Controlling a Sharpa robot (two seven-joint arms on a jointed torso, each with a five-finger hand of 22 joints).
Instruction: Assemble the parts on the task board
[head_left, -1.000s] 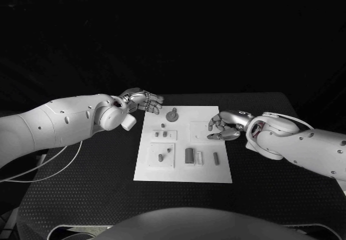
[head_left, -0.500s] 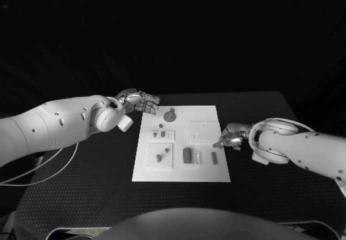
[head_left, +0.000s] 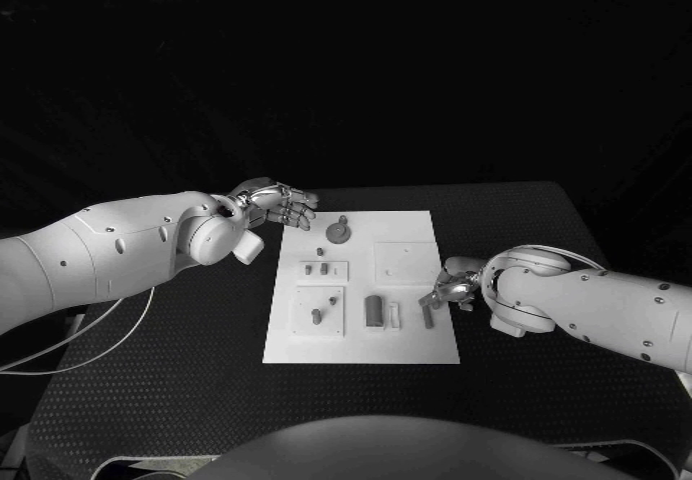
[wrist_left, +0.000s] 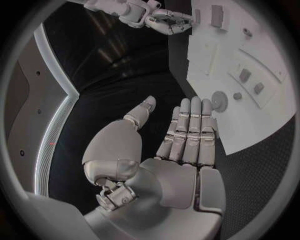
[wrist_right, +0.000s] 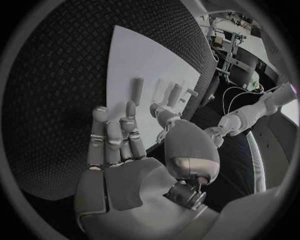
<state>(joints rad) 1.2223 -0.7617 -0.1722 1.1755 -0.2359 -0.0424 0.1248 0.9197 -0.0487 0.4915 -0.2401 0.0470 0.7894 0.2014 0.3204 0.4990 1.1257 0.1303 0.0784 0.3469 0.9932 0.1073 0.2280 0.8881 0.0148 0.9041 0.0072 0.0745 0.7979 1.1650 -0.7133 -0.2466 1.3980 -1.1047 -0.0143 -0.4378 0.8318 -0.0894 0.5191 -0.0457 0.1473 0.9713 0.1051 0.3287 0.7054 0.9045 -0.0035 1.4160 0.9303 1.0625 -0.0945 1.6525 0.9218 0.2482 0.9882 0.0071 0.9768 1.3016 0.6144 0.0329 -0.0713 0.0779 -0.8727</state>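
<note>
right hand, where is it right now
In the head view the right hand hovers at the task board's right edge, open, its fingertips beside the small upright part there.

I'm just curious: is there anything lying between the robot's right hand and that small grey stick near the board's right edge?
In the head view only bare white task board separates the right hand from the small grey stick-shaped part.
</note>
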